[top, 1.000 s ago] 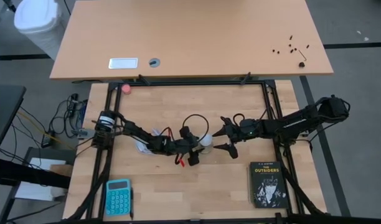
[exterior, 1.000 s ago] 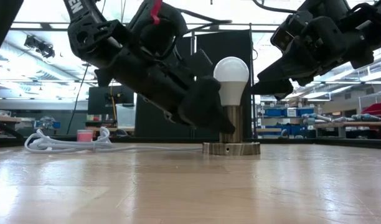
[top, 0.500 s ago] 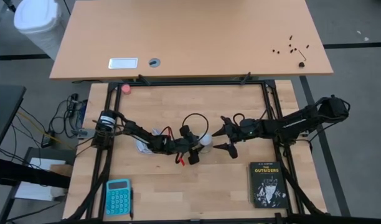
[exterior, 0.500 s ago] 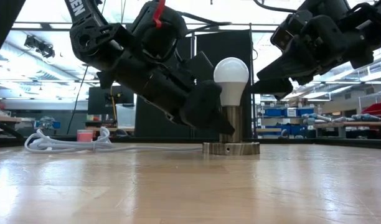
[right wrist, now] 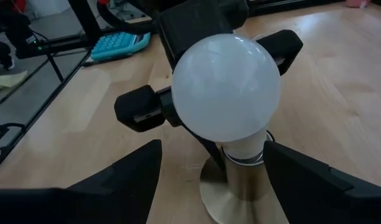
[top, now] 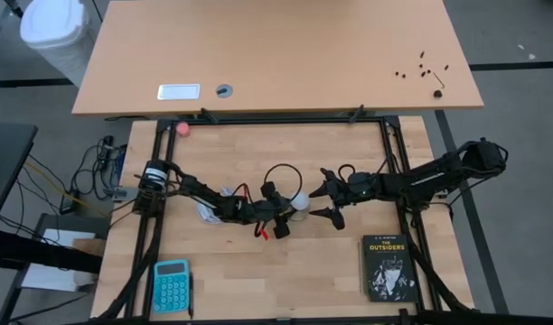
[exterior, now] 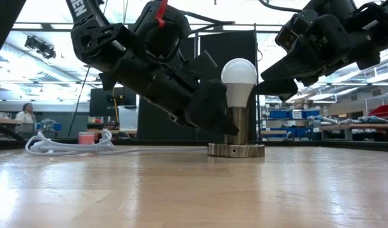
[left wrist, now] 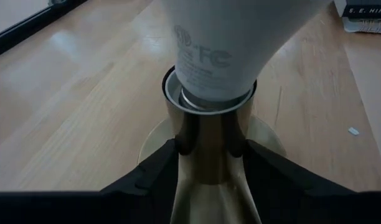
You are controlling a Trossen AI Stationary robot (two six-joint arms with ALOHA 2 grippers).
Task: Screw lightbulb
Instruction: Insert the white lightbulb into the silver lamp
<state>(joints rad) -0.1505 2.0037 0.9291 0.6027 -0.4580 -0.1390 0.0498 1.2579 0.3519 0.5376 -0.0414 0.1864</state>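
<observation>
White frosted lightbulb (right wrist: 226, 87) stands upright in the brass socket (left wrist: 206, 158), whose stem my left gripper (left wrist: 208, 148) clamps; my right gripper (right wrist: 209, 165), jaws spread, is just right of the globe.

The lightbulb (exterior: 239, 79) is being shown as a white, frosted, pear-shaped globe, standing upright with its narrow neck (left wrist: 209, 68) seated downward, grey lettering being visible on it. It is being seen near the table's centre (top: 298, 202), slightly toward three o'clock.
</observation>
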